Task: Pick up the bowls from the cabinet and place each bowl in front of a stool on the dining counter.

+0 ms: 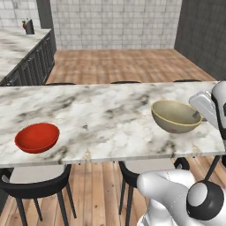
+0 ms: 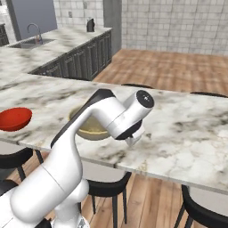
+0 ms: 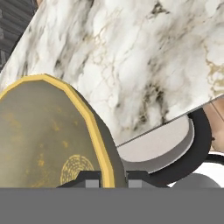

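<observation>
One bowl rests on the white marble dining counter, glossy red bowl lower left, while the tan-olive bowl's yellowish rim is straddled by the gripper; release should be gentle.

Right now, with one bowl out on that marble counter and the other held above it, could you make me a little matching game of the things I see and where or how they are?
Things:
1. red bowl
2. tan-olive bowl
3. stool
4. knife block

Places or states:
A. tucked under the dining counter's edge
B. far off on the back worktop
C. alone near the counter's left end
D. its yellowish rim between the end effector's fingertips

Pairs: 1-C, 2-D, 3-A, 4-B
</observation>
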